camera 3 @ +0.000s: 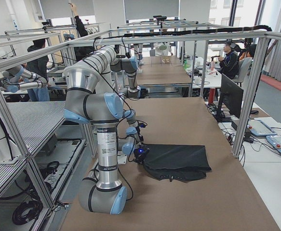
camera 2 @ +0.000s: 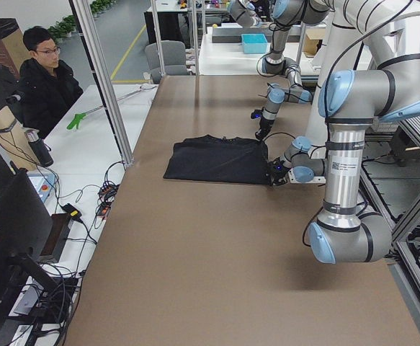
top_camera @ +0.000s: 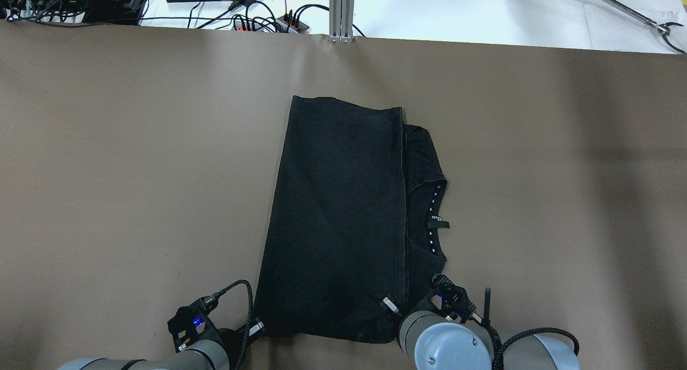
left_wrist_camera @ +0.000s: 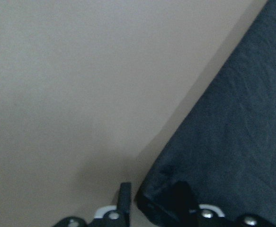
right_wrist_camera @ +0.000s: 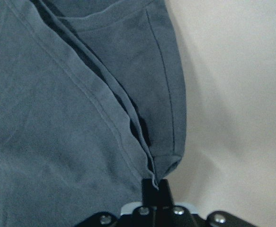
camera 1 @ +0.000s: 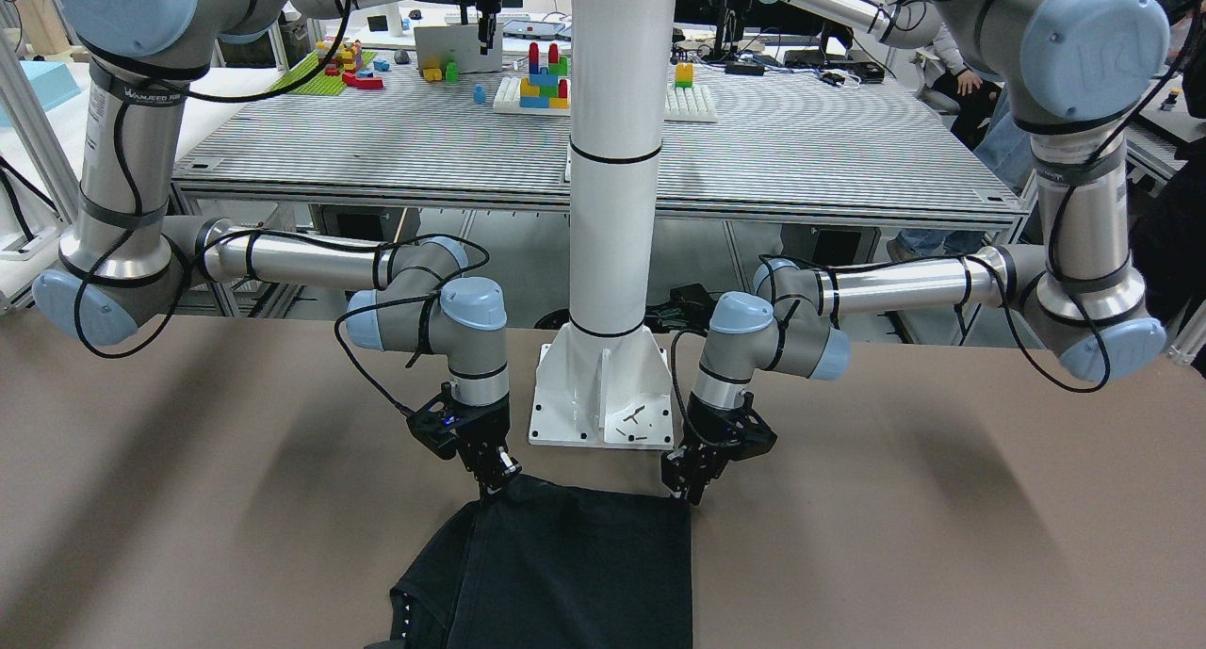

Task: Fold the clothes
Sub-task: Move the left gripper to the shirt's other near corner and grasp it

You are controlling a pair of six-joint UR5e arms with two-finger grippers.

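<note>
The black garment (top_camera: 333,214) lies folded lengthwise on the brown table, with a row of white dots (top_camera: 433,209) at its neck edge on the right. My left gripper (top_camera: 256,327) is at the garment's near left corner; in the left wrist view (left_wrist_camera: 154,198) its fingers stand apart with the corner (left_wrist_camera: 161,198) between them. My right gripper (top_camera: 389,304) is at the near right corner; in the right wrist view (right_wrist_camera: 156,189) its fingers are pinched on the folded hem (right_wrist_camera: 152,161). Both grippers are low at the table in the front view, left (camera 1: 691,487) and right (camera 1: 493,475).
The white robot pedestal base (camera 1: 603,395) stands just behind the garment's near edge. Cables and power strips (top_camera: 257,21) lie past the table's far edge. A person (camera 2: 44,79) sits beyond the table's far side. Brown tabletop (top_camera: 107,171) surrounds the garment.
</note>
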